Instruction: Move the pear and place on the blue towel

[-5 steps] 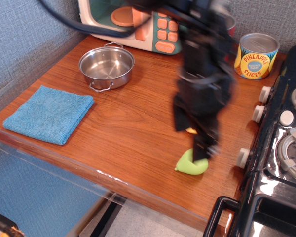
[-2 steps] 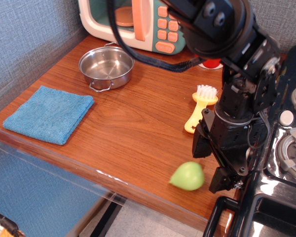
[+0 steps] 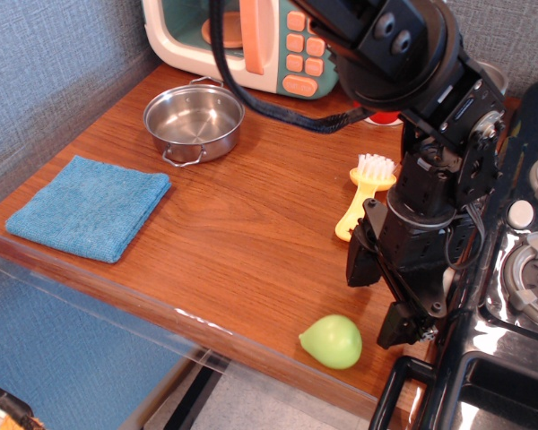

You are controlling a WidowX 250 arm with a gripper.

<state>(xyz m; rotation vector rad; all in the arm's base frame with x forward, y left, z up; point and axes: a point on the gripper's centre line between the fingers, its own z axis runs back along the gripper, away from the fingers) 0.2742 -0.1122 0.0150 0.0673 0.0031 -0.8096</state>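
The light-green pear [image 3: 332, 340] lies loose on the wooden table [image 3: 242, 242], very close to its front edge. My gripper [image 3: 378, 298] hangs just right of the pear and slightly above it, jaws apart and empty, not touching it. The blue towel [image 3: 90, 207] lies flat at the table's front left corner, far from both the pear and the gripper.
A steel pot [image 3: 195, 120] stands behind the towel. A toy microwave [image 3: 242, 40] is at the back. A yellow brush [image 3: 363, 194] lies beside my arm. A black toy stove [image 3: 520, 269] borders the right edge. A clear panel hangs below the front edge.
A second ago the gripper was higher up, coming down near the pear. It has since moved right and down, and the pear has rolled left toward the front edge.
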